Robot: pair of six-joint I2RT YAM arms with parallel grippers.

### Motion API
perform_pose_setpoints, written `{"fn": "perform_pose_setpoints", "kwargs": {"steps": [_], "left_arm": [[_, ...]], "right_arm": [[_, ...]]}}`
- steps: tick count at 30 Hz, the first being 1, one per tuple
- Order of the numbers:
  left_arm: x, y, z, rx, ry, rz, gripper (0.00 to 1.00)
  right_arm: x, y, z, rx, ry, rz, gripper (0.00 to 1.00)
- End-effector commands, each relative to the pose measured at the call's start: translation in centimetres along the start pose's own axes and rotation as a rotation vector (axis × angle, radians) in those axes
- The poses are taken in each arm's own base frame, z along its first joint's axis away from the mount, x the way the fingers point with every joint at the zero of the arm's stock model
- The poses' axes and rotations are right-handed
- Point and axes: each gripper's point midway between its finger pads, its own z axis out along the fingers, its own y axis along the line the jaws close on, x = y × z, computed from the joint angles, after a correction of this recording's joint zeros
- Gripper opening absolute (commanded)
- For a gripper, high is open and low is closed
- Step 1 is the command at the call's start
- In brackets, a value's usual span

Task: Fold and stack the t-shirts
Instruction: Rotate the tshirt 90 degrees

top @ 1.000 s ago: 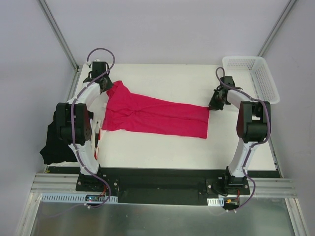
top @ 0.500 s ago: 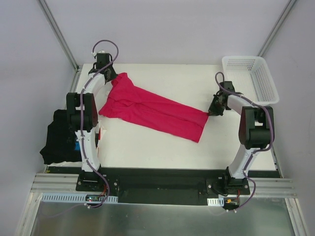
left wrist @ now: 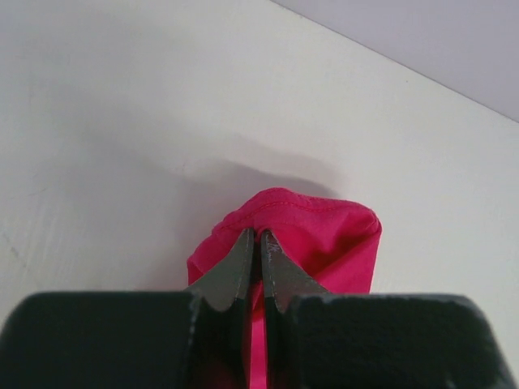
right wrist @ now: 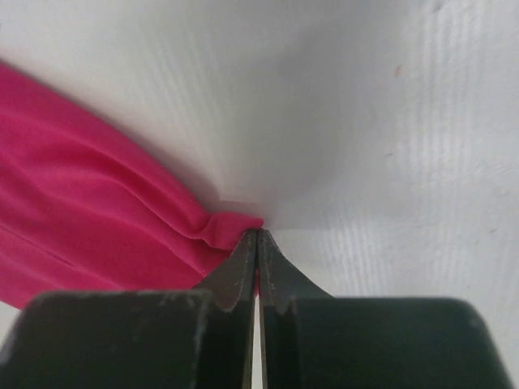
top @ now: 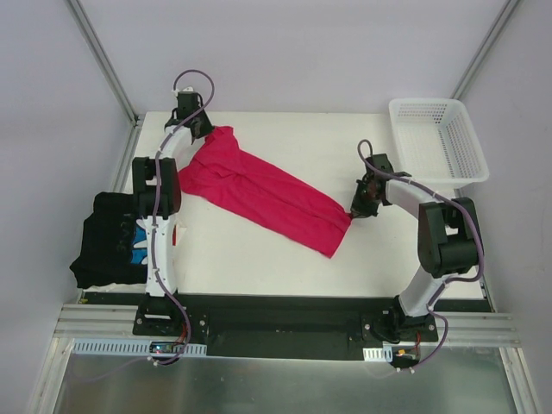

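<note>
pink t-shirt point(top: 259, 194): 1, diagonal on table point(top: 285, 259) | left pincer point(left wrist: 258, 243), right pincer point(right wrist: 257, 240): both closed on its ends | black t-shirt point(top: 108, 237): 1, perhaps more beneath | basket point(top: 435, 138): 1

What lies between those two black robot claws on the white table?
A crimson-pink cloth t-shirt, stretched diagonally: the left gripper pinches its far end, the right gripper its near end. The top view shows it whole.

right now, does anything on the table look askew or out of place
The pink t-shirt lies slanted across the table, stretched between the left claw and right claw, both shut on it. The black t-shirt sits bunched at the table's left edge, partly off it.
</note>
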Motion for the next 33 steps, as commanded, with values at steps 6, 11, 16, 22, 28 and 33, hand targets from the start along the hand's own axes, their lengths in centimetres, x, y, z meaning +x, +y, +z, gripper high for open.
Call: {"fn": "perform_pose_setpoints", "kwargs": {"steps": [6, 11, 16, 22, 28, 33], "left_arm": [[-3.3, -2.0, 1.6, 0.098, -0.091, 0.006, 0.0], [-4.5, -2.0, 1.1, 0.103, -0.117, 0.015, 0.0], [-4.6, -2.3, 0.5, 0.116, -0.115, 0.032, 0.13], [-5.6, -3.1, -1.0, 0.136, -0.131, 0.064, 0.67], [-7.5, -4.3, -4.6, 0.16, -0.162, 0.119, 0.89], [-5.4, -3.7, -9.9, 0.123, -0.113, 0.111, 0.92]], "right_arm": [[2.9, 2.2, -1.6, -0.007, 0.031, -0.046, 0.01], [3.1, 1.5, -1.9, 0.019, 0.012, -0.056, 0.01], [3.6, 1.0, -2.2, 0.019, -0.011, -0.06, 0.01], [3.5, 0.4, -2.3, 0.029, -0.035, -0.075, 0.01], [2.9, 0.7, -2.7, 0.003, -0.059, -0.085, 0.04], [2.0, 1.2, -3.7, -0.033, -0.101, -0.094, 0.01]]}}
